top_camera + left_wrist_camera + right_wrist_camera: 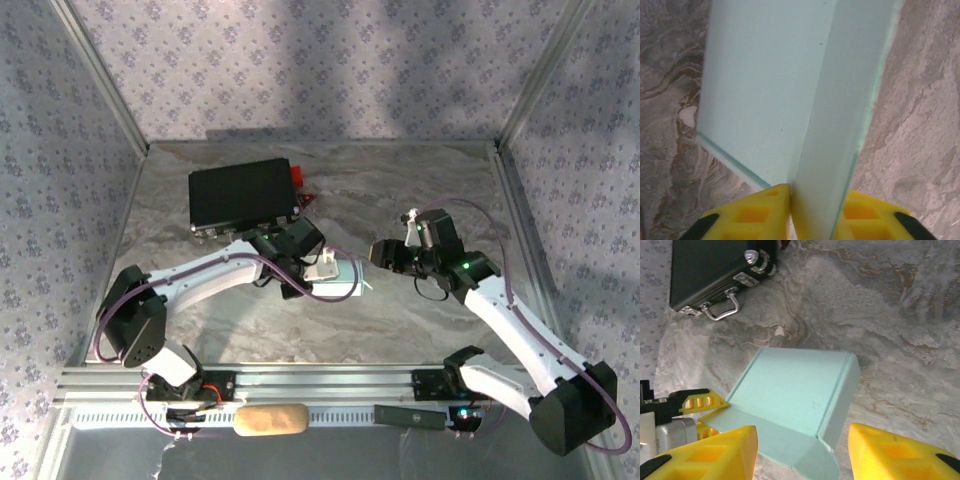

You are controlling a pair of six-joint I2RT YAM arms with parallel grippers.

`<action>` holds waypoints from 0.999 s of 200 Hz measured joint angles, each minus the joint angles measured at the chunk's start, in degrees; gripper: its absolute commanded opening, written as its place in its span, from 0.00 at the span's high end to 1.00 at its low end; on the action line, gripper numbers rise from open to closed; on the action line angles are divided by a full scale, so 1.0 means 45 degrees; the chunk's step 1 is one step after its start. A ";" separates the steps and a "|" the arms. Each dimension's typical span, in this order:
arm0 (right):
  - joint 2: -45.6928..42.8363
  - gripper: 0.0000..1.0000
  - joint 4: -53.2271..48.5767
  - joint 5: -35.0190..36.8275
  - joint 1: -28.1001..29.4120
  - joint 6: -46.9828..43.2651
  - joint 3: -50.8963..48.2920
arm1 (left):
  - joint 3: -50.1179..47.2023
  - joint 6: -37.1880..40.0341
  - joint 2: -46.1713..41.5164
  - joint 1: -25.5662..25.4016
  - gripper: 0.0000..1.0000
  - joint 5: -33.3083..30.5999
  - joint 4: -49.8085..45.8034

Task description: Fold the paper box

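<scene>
Hiding paper box (765,90) partly: left fingers (760,212)

The left arm (210,272) stretches forward and inward, its pincer (815,200) clamped tight on a raised flap of the paper box (765,90). The right arm (512,322) bends leftward toward it, its pincer (802,440) with 2 yellow fingers (715,452) spread apart, gripping nothing.

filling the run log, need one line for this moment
task: fold paper box | left pincer: shut on its upright flap | right pincer: open, facing it | black case: behind, apart
</scene>
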 measured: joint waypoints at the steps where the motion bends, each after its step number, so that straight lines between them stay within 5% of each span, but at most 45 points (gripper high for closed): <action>1: 0.0000 0.48 0.0000 0.0024 0.0000 -0.0005 0.0000 | 0.0000 0.0000 0.0005 0.0000 0.84 0.0015 0.0000; 133: 0.0437 0.51 0.0189 -0.0214 -0.0432 0.0525 -0.0437 | 0.0141 -0.0359 0.0189 -0.0058 0.90 0.0209 0.0510; 200: 0.0661 0.52 -0.0015 -0.0466 -0.0957 0.0170 0.0117 | 0.0976 -0.0301 0.0185 0.0612 0.94 0.1598 -0.0481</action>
